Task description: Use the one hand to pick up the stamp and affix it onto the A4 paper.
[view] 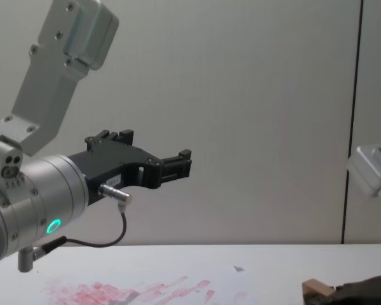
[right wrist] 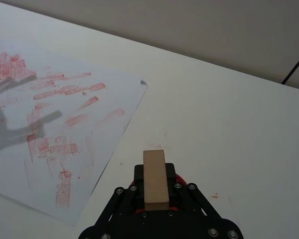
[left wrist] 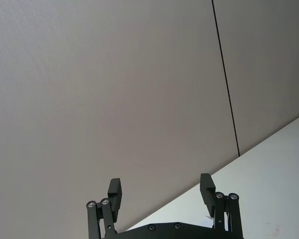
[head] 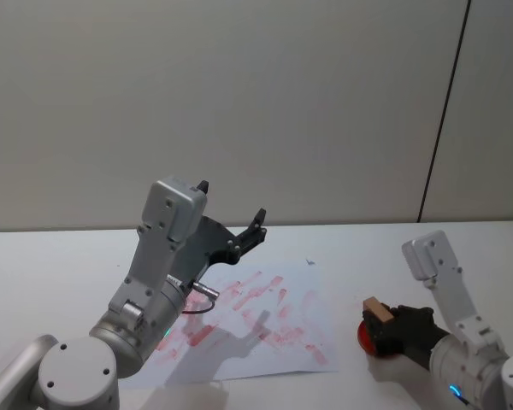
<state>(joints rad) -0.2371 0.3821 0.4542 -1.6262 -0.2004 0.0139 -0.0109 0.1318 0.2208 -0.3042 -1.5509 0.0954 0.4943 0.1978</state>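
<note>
Our left gripper (head: 231, 215) is hanging parked above the A4 paper (head: 265, 337) (red smears all over it), fingers spread wide and holding nothing. Off the sheet's right edge, our right gripper (head: 392, 329) is clamping the stamp (head: 377, 312) over a red pad (head: 367, 335).

Behind the tabletop (head: 368, 243) we see a plain grey wall (head: 239, 94), matte and evenly lit, rising beyond the left gripper (head: 231, 213). A thin dark vertical seam (head: 445, 111) divides the wall into panels, standing above and beyond the right gripper (head: 385, 329). The tabletop is white and smooth and meets the wall along a straight edge. Soft shadows fall on it beneath the left gripper.
</note>
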